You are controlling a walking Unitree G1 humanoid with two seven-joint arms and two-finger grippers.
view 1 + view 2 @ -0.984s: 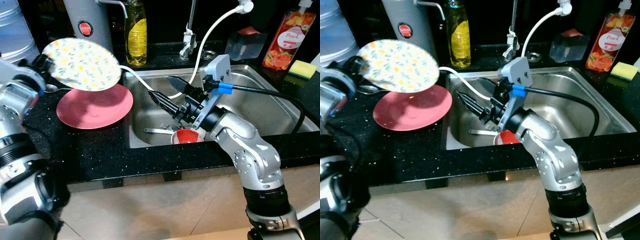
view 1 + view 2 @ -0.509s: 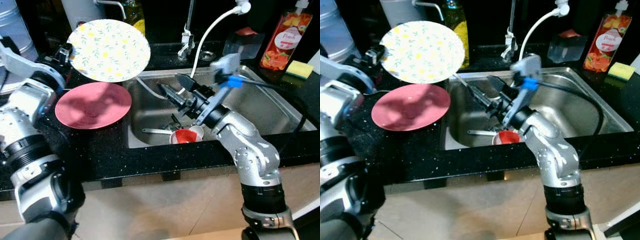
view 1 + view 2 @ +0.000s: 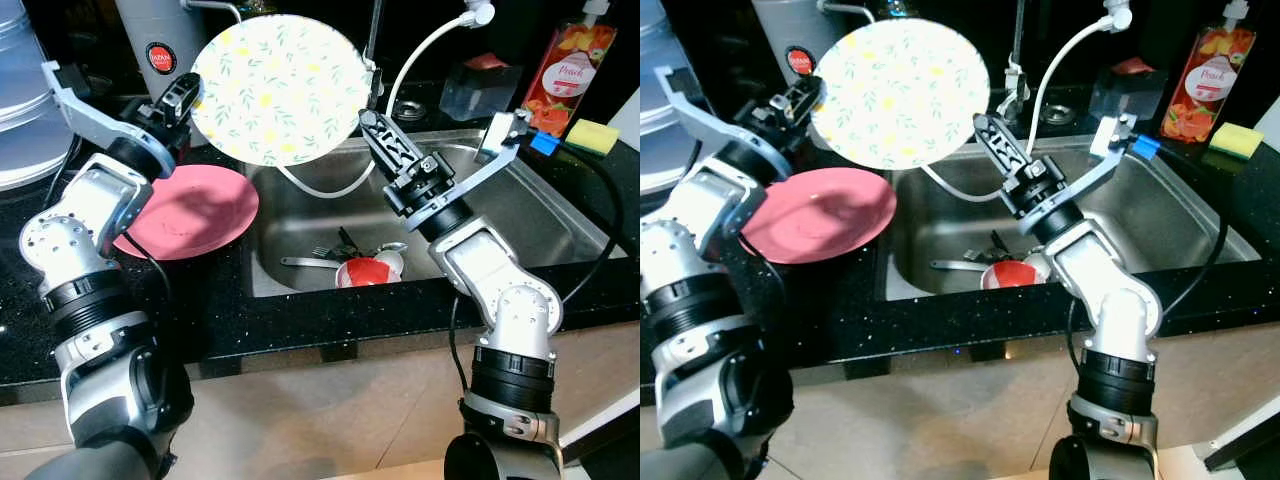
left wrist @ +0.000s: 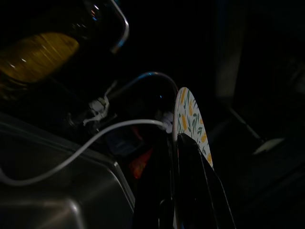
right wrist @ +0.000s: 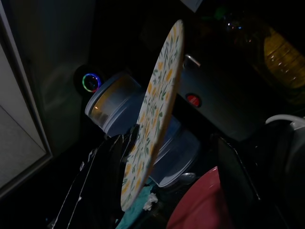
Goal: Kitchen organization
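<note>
Nearest, a black speckled stone countertop (image 3: 300,320) ran across the front, with a stainless steel sink basin (image 3: 560,225) set into it. Inside the sink, against its near wall, lay a small red bowl (image 3: 362,272), a white cup (image 3: 390,262) just beside it, and a metal spoon (image 3: 300,262) with dark cutlery close by.

On the counter just left of the sink rested a flat round pink plate (image 3: 195,210).

Above the sink's left edge, a round white plate with a yellow and green floral print (image 3: 280,88) was held up in the air, tilted nearly upright and facing the camera. The left gripper (image 3: 182,98) clamped its black fingers (image 4: 190,176) on the plate's left rim; the left wrist view showed the rim pinched between them. The right gripper (image 3: 385,150) reached up from over the sink toward the plate's right edge, its fingers (image 5: 233,181) spread apart with the plate's rim lying between them in the right wrist view, not pressed on it.

A white hose (image 3: 425,50) arched over the sink's back edge. Farther back, behind the sink, stood a clear plastic container (image 3: 478,88), a peach-labelled pump bottle (image 3: 560,75) and a yellow sponge (image 3: 592,135) to the right. Behind the pink plate stood a grey cylindrical appliance with a red badge (image 3: 155,45), and stacked clear tubs (image 3: 25,90) far left.
</note>
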